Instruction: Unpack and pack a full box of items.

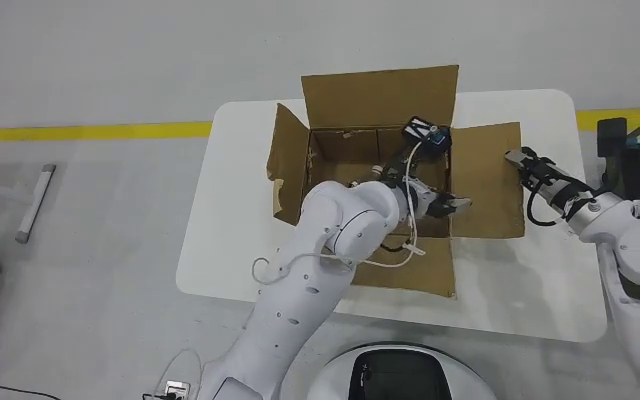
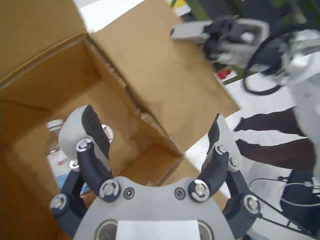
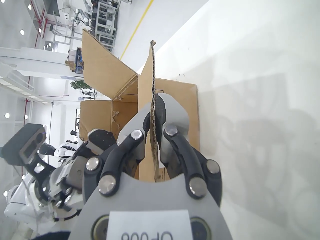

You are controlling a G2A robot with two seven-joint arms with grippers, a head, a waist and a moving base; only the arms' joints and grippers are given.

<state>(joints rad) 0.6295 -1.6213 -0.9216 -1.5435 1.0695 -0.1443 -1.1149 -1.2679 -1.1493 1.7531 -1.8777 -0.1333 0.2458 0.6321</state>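
Inside the open box (image 1: 380, 98), a clear bottle (image 2: 53, 136) rests near one wall.
Just above its interior the left claw (image 2: 152, 116) hangs released; the right claw (image 3: 153, 112) is clenched on the outer edge of the box's right flap (image 1: 487, 180); the box stands on the white surface (image 1: 240, 220), flaps spread.
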